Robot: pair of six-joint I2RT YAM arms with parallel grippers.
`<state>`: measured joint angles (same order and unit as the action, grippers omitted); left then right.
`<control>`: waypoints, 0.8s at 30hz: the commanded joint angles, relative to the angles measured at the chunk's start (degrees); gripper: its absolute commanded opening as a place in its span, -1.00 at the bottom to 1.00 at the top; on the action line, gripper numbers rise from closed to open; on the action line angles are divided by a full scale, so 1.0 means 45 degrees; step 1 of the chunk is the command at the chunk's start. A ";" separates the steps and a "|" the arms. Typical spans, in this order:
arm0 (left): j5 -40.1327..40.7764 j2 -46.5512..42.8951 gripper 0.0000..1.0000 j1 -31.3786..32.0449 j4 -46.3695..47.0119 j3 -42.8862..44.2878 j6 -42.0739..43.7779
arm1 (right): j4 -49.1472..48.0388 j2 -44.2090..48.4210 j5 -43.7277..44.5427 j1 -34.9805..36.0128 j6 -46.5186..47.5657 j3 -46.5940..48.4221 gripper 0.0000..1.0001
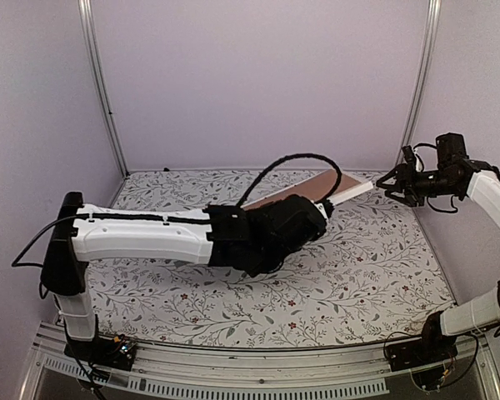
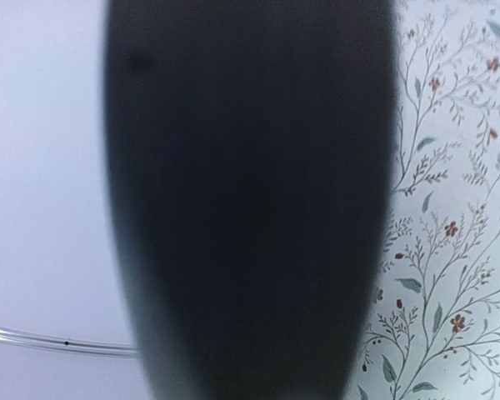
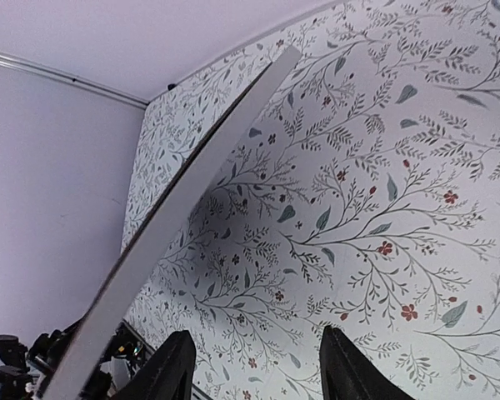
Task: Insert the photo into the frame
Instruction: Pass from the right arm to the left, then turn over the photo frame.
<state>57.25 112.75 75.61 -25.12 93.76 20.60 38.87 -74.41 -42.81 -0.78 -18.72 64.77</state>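
frame (image 3: pixel 202 179), tilted (edge-on, seemingly), points its long axis toward right gripper (image 3: pixel 257 342).

Top external: mounted high at the near side, tilted down and forward over the floral tablecloth (image 1: pixel 358 275) to the back wall (image 1: pixel 258 83) — the widest, farthest view.
Left wrist: very near a dark blurred surface (image 2: pixel 250 200); cloth strip at right only.
Right wrist: low, looking past the right gripper (image 3: pixel 257 332) across the cloth, the frame (image 3: pixel 175 217) edge-on.
Shared: cloth in all three; frame rim in top and right wrist.
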 commanded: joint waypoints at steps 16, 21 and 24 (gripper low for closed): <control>-1.4847 -0.6211 -1.00 -0.8128 -0.0511 0.2435 -1.0096 | 0.0271 -0.0237 -0.0157 -0.0706 0.0570 0.0911 0.11; -1.9184 -0.6707 -1.00 -1.0250 0.2390 -0.0464 -1.3107 | 0.0151 -0.0348 -0.0306 -0.0706 0.0729 0.0528 0.11; -2.0474 -0.6564 -1.00 -1.0646 0.4169 -0.1622 -1.4446 | 0.0099 -0.0393 -0.0365 -0.0705 0.0797 0.0390 0.11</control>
<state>-15.40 83.99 29.15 -27.00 90.76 -31.14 40.64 -75.72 -42.87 -3.88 -16.47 67.53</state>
